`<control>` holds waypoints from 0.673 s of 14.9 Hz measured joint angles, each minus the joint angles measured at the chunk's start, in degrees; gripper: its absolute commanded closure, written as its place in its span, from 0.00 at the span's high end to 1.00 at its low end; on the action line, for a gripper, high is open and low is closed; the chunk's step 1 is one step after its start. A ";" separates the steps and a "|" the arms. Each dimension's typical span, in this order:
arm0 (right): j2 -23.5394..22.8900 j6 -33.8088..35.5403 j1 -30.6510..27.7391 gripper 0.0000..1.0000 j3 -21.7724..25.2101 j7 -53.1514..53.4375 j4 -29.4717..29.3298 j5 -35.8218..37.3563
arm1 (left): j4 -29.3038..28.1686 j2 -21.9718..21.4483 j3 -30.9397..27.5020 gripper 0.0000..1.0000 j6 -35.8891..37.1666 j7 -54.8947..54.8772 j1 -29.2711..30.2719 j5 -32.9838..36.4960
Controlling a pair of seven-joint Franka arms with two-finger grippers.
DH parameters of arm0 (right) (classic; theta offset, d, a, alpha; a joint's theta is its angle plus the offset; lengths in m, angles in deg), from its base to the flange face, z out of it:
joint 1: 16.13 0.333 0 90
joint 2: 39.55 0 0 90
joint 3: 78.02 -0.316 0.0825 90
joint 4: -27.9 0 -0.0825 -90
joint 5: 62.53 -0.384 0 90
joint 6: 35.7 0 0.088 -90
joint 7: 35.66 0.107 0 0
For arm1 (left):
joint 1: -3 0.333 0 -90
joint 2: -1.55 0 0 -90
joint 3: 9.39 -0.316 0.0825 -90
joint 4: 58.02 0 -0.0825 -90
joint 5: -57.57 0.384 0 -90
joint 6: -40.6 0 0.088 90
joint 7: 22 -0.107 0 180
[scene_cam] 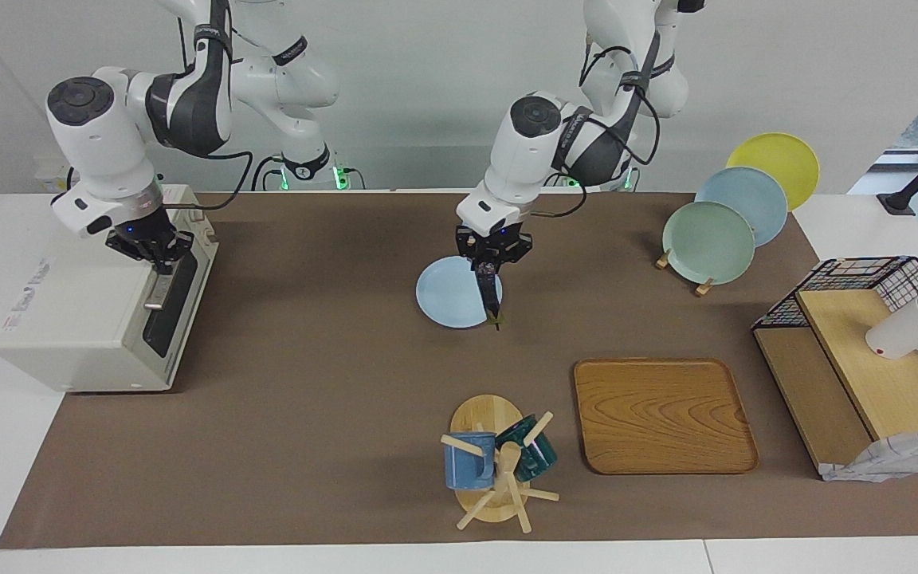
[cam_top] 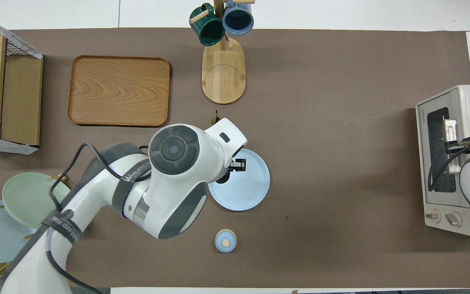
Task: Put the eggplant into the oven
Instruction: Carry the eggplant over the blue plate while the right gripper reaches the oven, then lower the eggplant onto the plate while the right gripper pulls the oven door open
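Mugs on the mug tree (scene_cam: 499,470) sit lowest in the facing view, next to a bare wooden tray (scene_cam: 662,414). Mid-frame we've got the left gripper (scene_cam: 489,267) pinching the eggplant (scene_cam: 491,299), dangling over the blue plate (scene_cam: 447,296). Next we lower it onto the plate, before it goes to the oven (scene_cam: 100,319) at upper left, where the right gripper (scene_cam: 158,263), fingers pressed together, sits at the door handle (scene_cam: 160,288); door looks closed, so it must open first.

Table under brown mat (scene_cam: 307,414), bearing oven (scene_cam: 100,319), light blue plate (scene_cam: 447,299), wooden tray (scene_cam: 662,414), mug tree (scene_cam: 495,462), plate rack (scene_cam: 734,211), wire shelf unit (scene_cam: 865,375), small lidded jar (cam_top: 225,241).
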 measured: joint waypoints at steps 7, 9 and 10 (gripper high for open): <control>0.18 -0.80 4.09 0.00 -0.67 1.19 1.86 -0.33 | -5.10 5.42 -0.12 0.00 -11.67 3.10 -5.02 -0.10; -0.32 -2.81 6.56 0.00 -0.88 3.78 3.55 -0.70 | -5.14 7.31 -0.15 0.00 -12.98 3.14 -5.35 -0.10; -0.89 -4.00 7.48 0.00 -1.11 4.93 4.28 -1.20 | -5.16 7.81 -0.18 0.00 -13.32 3.13 -5.35 -0.10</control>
